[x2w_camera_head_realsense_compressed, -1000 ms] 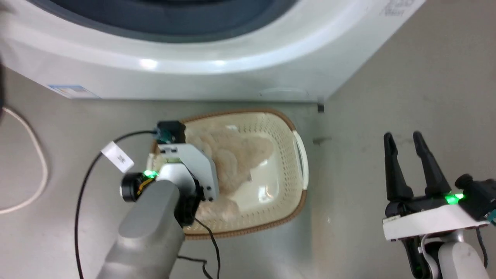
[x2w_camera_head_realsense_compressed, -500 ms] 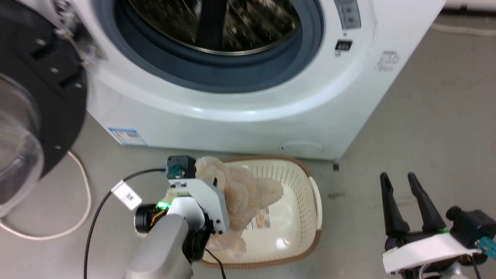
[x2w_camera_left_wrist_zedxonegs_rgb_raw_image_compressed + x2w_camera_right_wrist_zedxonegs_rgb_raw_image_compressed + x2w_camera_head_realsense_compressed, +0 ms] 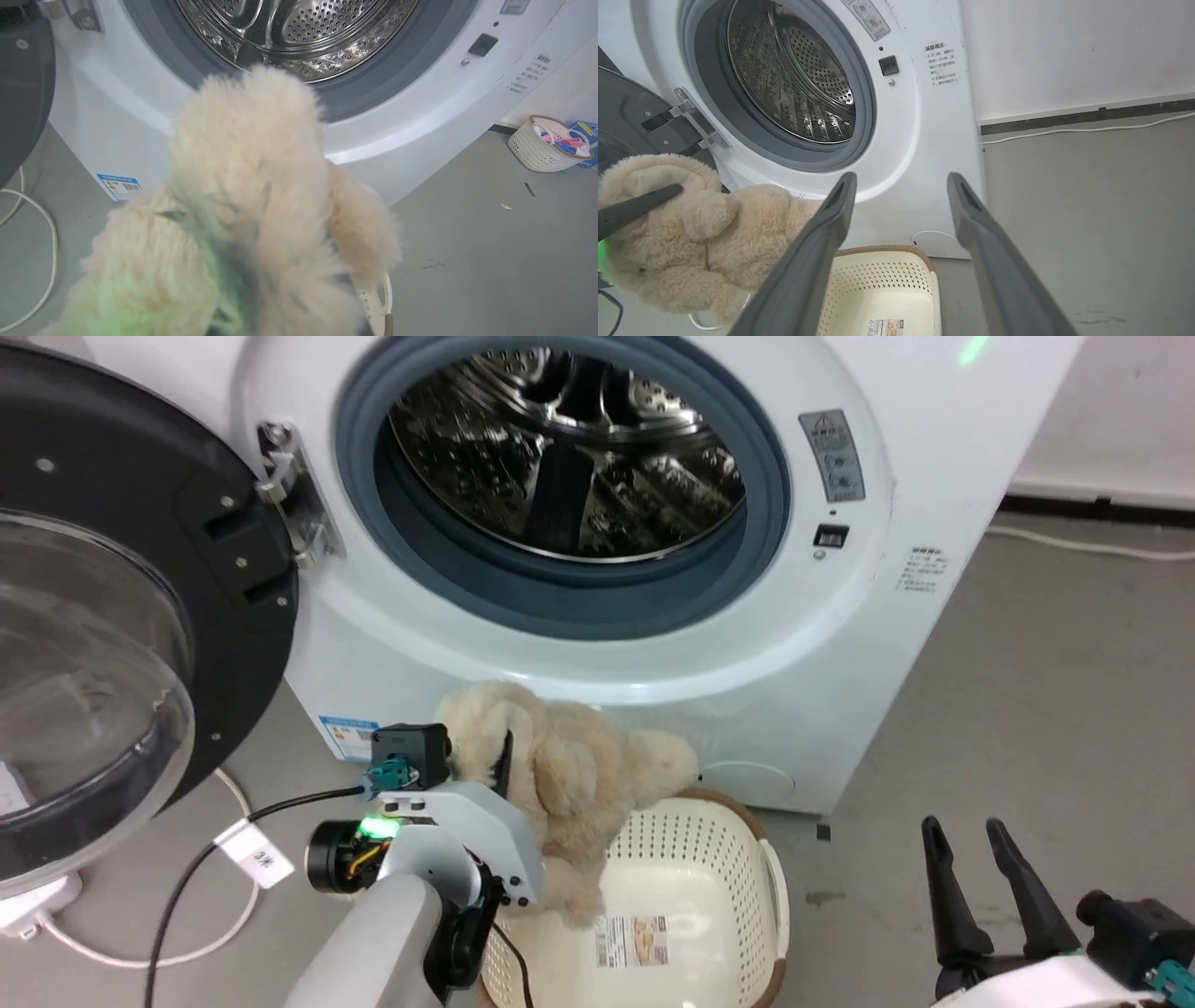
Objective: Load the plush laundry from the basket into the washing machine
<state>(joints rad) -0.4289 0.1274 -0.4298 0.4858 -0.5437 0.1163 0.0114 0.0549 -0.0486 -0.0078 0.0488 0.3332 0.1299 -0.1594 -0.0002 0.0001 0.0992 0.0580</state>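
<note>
Moved: plush laundry [image 3: 551, 784] now hangs clear above the basket [image 3: 709, 840], where a second ago it lay inside; the head camera has also tilted up, so much of the apparent shift is the view's own.
Left hand [image 3: 499, 765]: clamped on the plush laundry, one dark finger showing against the fur of its upper part.
Plush position: in front of the washing machine [image 3: 840, 644], below the grey ring [image 3: 766, 551], its lower limbs dangling over the basket's left end.
Basket: on the floor just before the machine, its label sticker [image 3: 639, 940] uncovered.
Right hand [image 3: 962, 831]: fingers apart, holding nothing, low and well to the right.
Door [image 3: 140, 579]: swung wide to the left; the drum [image 3: 569, 457] looks bare.
Meaning: the pick-up looks done; raising the toy to the opening and pushing it through remains.
Risk: trailing limbs may snag on the ring.
</note>
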